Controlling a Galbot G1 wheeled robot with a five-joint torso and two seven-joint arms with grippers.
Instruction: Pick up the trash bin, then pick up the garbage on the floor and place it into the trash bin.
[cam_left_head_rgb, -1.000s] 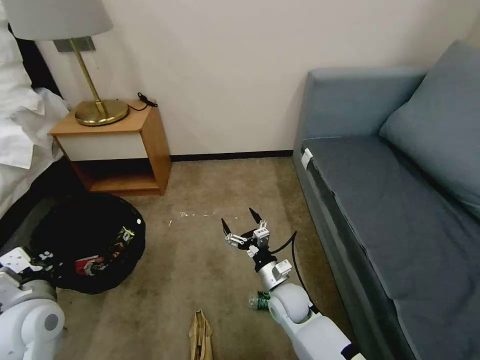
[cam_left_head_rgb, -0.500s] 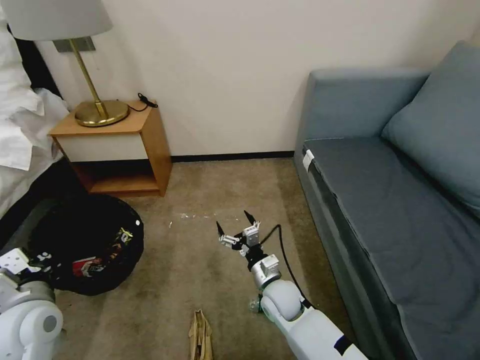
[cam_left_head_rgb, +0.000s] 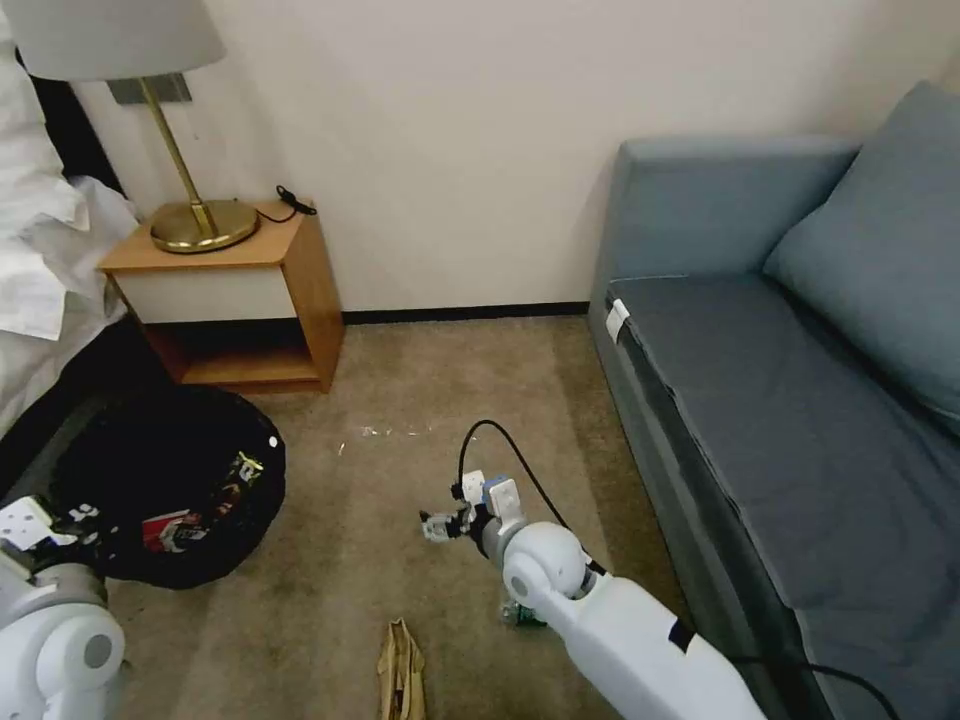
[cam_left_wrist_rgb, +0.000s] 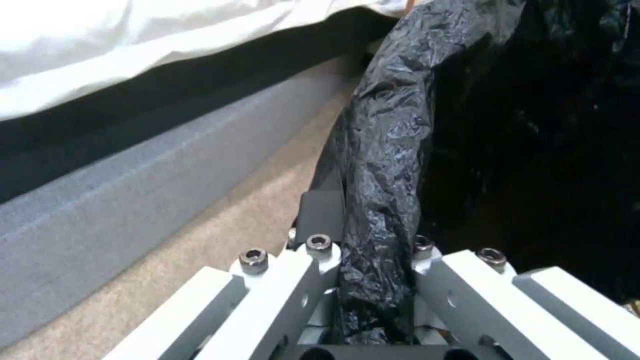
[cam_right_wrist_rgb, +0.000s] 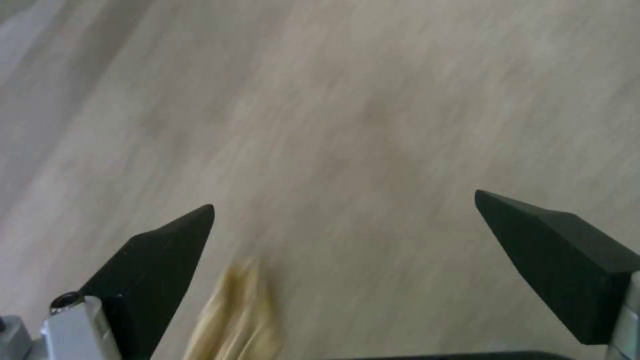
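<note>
My left hand (cam_left_wrist_rgb: 373, 280) grips the trash bin (cam_left_head_rgb: 150, 470) by its black-bagged rim; my right hand (cam_right_wrist_rgb: 347, 235) hangs spread wide above the carpet, tan paper bag (cam_right_wrist_rgb: 237, 315) just below.

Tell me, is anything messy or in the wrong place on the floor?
Yes. A crumpled paper bag and a small bottle lie loose on the carpet instead of in the trash bin. White specks also dot the carpet.

light: soft, even indoor, my head view bright | shadow: dark under the nightstand (cam_left_head_rgb: 240, 345) | blur: carpet (cam_right_wrist_rgb: 373, 110) streaked at my right wrist | glare: white bedding (cam_left_wrist_rgb: 120, 45) washed out at my left wrist
</note>
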